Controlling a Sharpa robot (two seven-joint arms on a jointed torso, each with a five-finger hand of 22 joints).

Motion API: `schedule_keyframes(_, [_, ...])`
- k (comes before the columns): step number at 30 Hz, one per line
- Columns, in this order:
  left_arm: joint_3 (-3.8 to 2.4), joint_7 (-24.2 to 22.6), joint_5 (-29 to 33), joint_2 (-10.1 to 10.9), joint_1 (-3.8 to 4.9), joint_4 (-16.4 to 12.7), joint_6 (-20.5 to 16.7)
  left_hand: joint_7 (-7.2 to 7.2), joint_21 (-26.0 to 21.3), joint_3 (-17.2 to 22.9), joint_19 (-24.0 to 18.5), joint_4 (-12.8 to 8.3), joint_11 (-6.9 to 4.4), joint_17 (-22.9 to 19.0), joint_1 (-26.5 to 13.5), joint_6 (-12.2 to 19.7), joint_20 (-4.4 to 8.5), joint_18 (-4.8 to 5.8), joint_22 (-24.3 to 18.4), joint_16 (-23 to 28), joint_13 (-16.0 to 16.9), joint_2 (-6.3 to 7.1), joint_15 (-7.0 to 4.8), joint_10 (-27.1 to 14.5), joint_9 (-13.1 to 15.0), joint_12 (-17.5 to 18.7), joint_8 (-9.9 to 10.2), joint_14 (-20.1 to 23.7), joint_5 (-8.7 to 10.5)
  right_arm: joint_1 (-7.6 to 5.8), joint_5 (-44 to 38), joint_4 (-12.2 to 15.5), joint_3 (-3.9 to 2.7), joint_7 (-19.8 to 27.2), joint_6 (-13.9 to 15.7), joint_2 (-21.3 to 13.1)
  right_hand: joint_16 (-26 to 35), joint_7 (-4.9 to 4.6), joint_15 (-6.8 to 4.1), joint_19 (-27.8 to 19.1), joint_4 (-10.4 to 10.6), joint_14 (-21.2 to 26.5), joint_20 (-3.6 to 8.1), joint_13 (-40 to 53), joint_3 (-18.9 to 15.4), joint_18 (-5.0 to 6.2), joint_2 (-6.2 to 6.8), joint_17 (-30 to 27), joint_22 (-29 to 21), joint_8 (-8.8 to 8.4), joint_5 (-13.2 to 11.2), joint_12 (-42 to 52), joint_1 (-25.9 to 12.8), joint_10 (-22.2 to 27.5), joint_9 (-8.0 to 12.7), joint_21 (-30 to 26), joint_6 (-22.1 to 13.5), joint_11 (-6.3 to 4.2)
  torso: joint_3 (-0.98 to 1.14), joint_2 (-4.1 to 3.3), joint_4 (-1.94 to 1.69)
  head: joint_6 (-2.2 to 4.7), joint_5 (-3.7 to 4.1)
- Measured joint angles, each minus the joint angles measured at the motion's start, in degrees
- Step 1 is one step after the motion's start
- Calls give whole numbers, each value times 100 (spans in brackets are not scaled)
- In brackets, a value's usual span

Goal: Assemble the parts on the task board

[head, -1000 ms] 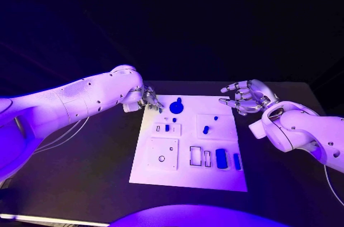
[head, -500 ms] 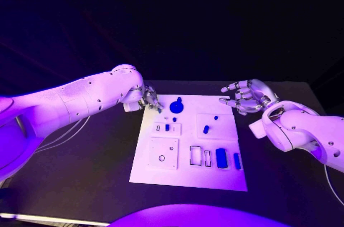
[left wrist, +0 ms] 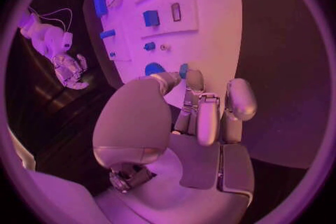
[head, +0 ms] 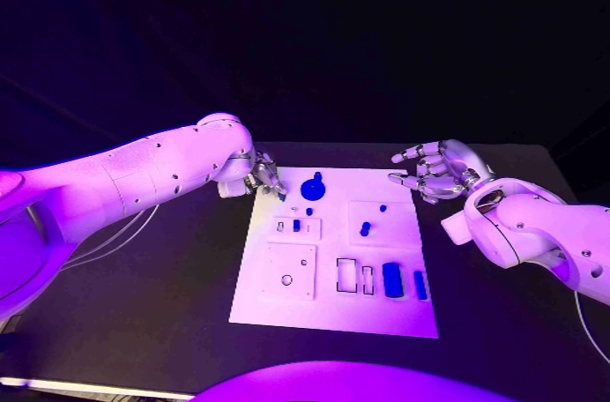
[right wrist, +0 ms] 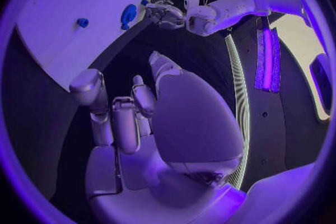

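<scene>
Left hand at a small blue piece, right hand waiting

The left hand (head: 264,176) sits at the far left corner of the white board (head: 333,309), fingertips on a small blue piece (head: 313,188); whether they grasp it or only touch it, I cannot tell. The right hand (head: 436,171) hovers off the board's far right corner, fingers loosely curled and apart, holding nothing. The other smaller blue pieces (head: 393,280) stand up from the board and its plates nearer the robot. To do this step well, I judge the fingers should close evenly on the small piece and lift straight, without dragging the board.
</scene>
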State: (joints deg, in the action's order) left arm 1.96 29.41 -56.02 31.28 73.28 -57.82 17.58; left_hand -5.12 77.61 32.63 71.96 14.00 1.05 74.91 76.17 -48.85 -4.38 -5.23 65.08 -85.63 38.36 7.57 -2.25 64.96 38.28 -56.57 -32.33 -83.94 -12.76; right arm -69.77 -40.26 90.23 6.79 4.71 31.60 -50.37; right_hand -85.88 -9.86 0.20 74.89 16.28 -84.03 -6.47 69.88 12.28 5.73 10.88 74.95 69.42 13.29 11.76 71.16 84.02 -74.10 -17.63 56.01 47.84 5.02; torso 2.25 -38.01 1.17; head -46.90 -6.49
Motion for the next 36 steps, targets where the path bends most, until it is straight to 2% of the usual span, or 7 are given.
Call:
schedule_keyframes(8, [23,2,29,4,-1,4,65,-63,70,188,0,188,23,0,73,-21,0,-1,75,-23,-52,145,0,21,24,33,32,0,-143,0,0,-2,0,1,1,1,0,0,0,0,0,0,0,0,0,0,0,0,0,0,0,0,0,0,0,0,0,0,-1,-2,1,-3,2])
schedule_keyframes(9, [27,3,29,4,-2,4,67,-83,90,400,0,22,41,0,19,-23,0,-1,100,-23,-34,199,0,39,27,33,32,0,-147,0,0,-2,0,1,1,1,0,0,0,0,0,0,0,0,0,0,0,0,0,0,0,0,0,0,0,0,0,0,-2,-2,1,-4,3])
schedule_keyframes(12, [37,3,30,9,-6,3,64,-88,149,449,52,6,35,0,-87,-78,51,0,182,-60,36,303,0,99,27,-18,-21,0,-297,0,0,-3,0,2,2,3,0,0,0,0,0,0,0,0,0,0,0,0,0,0,0,0,0,0,0,0,0,0,-2,-2,0,-8,3])
schedule_keyframes(18, [47,-46,53,91,-13,-63,-56,8,316,561,258,-76,-10,0,-428,-265,112,0,453,-128,292,477,-43,381,189,-203,-121,-1,-889,0,0,-5,0,4,3,6,0,0,0,0,0,0,0,0,0,0,0,-1,-1,0,0,0,0,0,0,0,0,0,-2,-2,-1,-4,-9])
schedule_keyframes(20, [46,-70,86,148,-15,-115,-127,42,350,594,268,-113,-28,0,-521,-350,121,0,495,-128,372,570,-64,494,232,-266,-123,-19,-1229,0,0,-5,0,5,3,6,0,0,0,0,0,0,0,0,0,0,0,-1,-1,0,0,0,0,0,0,0,0,0,-2,-2,0,-3,-11])
schedule_keyframes(24, [30,-127,218,343,-16,-344,-321,65,399,540,319,-167,-98,0,-596,-434,172,0,581,-156,449,570,-93,626,262,-305,-142,10,-1540,0,0,-7,0,6,4,1,0,0,0,0,0,0,0,0,0,0,0,-1,-1,0,0,0,0,0,-1,0,0,0,-3,1,0,4,-12])
schedule_keyframes(36, [16,-235,509,1002,-13,-1335,-671,84,470,515,400,-192,-153,0,-672,-494,214,0,704,-205,521,600,-114,727,271,-350,-151,-9,-1715,1,1,-6,0,8,11,-23,0,0,0,0,0,0,0,0,34,0,0,-2,-1,0,0,0,0,0,6,0,0,0,-4,7,-11,23,-20])
